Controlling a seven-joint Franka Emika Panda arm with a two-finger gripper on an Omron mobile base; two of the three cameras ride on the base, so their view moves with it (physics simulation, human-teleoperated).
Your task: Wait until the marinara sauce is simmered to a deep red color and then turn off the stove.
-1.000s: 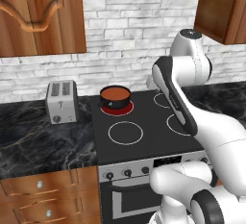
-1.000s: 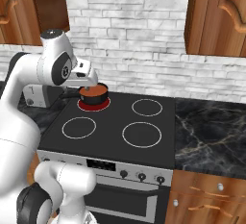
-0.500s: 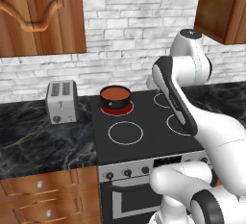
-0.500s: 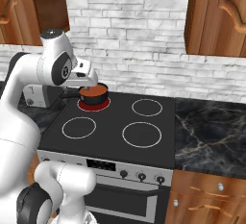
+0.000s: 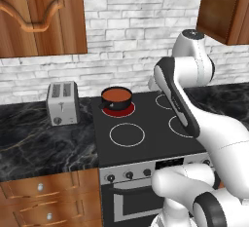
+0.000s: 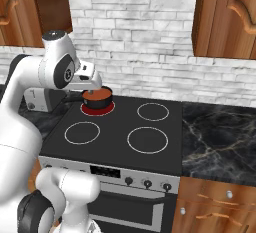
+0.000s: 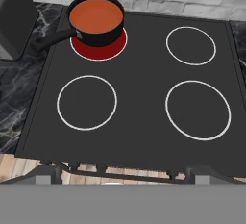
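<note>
The marinara sauce is a smooth orange-red disc in a small black saucepan with its short handle pointing left. The pan sits on the stove's back left burner, which glows red. The other three burners are dark with white rings. In the left base view the sauce looks brick red. My gripper hovers high above the cooktop's front edge, looking down, open and holding nothing. The hand shows beside the pan in the right base view. Small dark knobs line the steel front panel.
A silver toaster stands on the black marble counter left of the stove. More counter lies to the right. Wooden cabinets hang above both sides, drawers sit below, and a white brick wall is behind.
</note>
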